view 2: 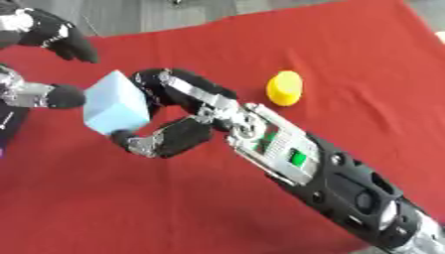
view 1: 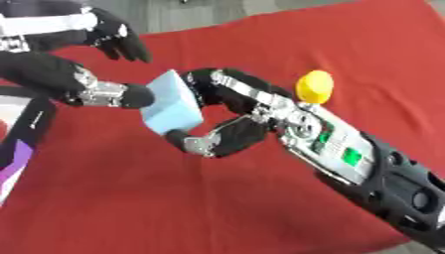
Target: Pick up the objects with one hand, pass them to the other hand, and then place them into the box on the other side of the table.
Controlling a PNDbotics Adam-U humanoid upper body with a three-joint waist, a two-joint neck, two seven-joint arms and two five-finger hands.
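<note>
A light blue block (view 1: 172, 103) is held up above the red cloth (view 1: 260, 49) that covers the surface, left of centre in both eye views. The right robot hand (view 1: 228, 116) reaches in from the lower right on a long black and silver forearm with green patches near the wrist. Its fingers curl over the block's upper right edge while the thumb comes up under the lower corner, so the block is pinched between them, grasping it from the right side. The block sits tilted, one corner pointing down toward the thumb tip. The left robot hand (view 1: 103, 92) comes in from the left edge; one black, rounded fingertip hovers in front of the block's left face about midway up, beside a silver joint. Other dark fingers of the same hand spread higher up, near the top left corner, apart from the block. Those fingers look mostly straight, relaxed rather than closed round anything. So the block lies between the two robot hands, gripped by the right and not yet touched by the left. A yellow cap-shaped object (view 2: 284, 88) rests on the red cloth just behind the right forearm, well clear of the block. At the far left edge of the left eye view a white and purple edge (view 1: 17, 149) shows; what it belongs to cannot be made out.
</note>
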